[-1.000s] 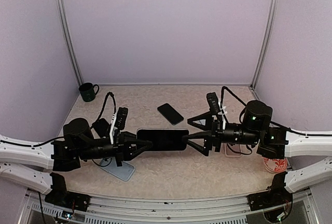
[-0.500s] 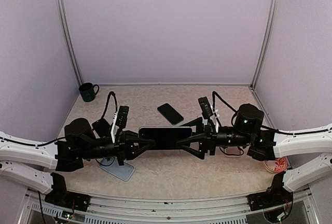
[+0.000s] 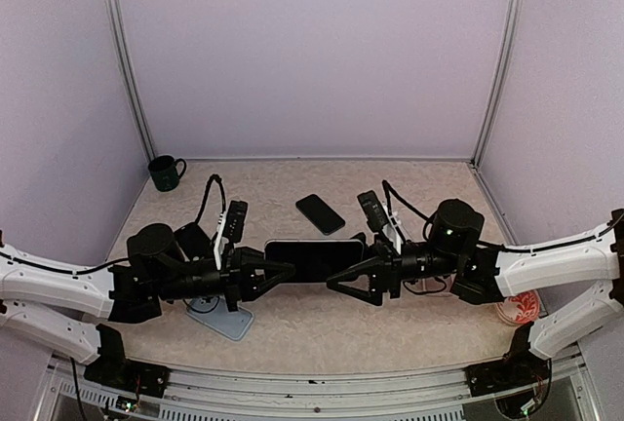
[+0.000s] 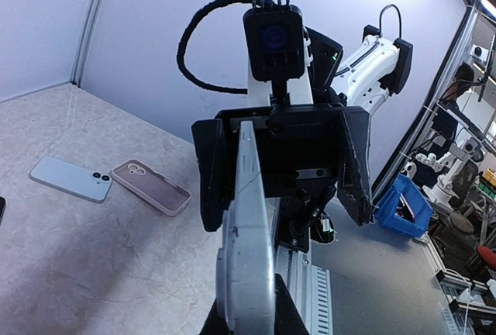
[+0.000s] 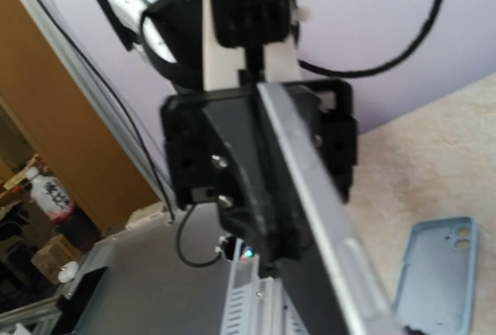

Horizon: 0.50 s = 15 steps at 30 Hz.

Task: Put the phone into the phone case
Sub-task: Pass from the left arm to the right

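A dark phone with a grey metal edge hangs level in the air between my two arms. My left gripper is shut on its left end. In the left wrist view the phone runs edge-on away from my left gripper. My right gripper is open, with its fingers spread on either side of the phone's right end, not closed on it. A light blue phone case lies on the table under the left arm and also shows in the right wrist view.
A black phone lies at the middle back. A pink case and a light blue phone lie under the right arm. A dark green mug stands at the back left corner. A red and white object sits front right.
My right gripper has moved left toward the phone, and its open fingers now straddle the phone's right end. My left gripper has shifted slightly right with the phone.
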Tool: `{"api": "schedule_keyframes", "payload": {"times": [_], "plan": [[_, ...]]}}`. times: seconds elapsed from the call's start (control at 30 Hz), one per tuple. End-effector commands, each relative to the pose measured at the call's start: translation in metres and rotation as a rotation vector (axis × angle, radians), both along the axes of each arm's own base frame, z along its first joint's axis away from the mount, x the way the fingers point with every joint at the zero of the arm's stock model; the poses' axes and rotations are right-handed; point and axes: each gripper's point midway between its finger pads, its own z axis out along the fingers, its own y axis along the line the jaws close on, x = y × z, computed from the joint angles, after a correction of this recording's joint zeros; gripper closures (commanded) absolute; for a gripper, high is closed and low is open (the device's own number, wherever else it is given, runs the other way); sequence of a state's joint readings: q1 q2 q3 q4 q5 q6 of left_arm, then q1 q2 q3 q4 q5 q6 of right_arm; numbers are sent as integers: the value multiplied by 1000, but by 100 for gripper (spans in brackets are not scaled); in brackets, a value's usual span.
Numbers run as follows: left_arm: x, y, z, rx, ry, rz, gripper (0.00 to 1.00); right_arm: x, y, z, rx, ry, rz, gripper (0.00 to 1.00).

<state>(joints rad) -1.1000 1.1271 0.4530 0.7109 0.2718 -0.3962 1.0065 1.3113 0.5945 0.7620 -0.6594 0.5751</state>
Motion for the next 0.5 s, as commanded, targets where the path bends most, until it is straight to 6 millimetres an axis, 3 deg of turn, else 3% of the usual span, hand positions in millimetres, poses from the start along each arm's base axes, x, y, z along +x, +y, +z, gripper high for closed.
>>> {"api": "schedule_keyframes", "payload": {"times": [0.0, 0.27, 0.4, 0.47], "plan": [[3, 3, 24, -92, -44, 21, 100, -4, 0, 18, 64, -13, 38, 18], [6, 2, 17, -80, -29, 30, 100, -6, 5, 16, 69, 1, 62, 27], [7, 3, 15, -77, -22, 38, 100, -6, 4, 16, 75, -10, 53, 41], [7, 4, 15, -75, -18, 42, 100, -6, 4, 17, 76, -15, 52, 55]]}}
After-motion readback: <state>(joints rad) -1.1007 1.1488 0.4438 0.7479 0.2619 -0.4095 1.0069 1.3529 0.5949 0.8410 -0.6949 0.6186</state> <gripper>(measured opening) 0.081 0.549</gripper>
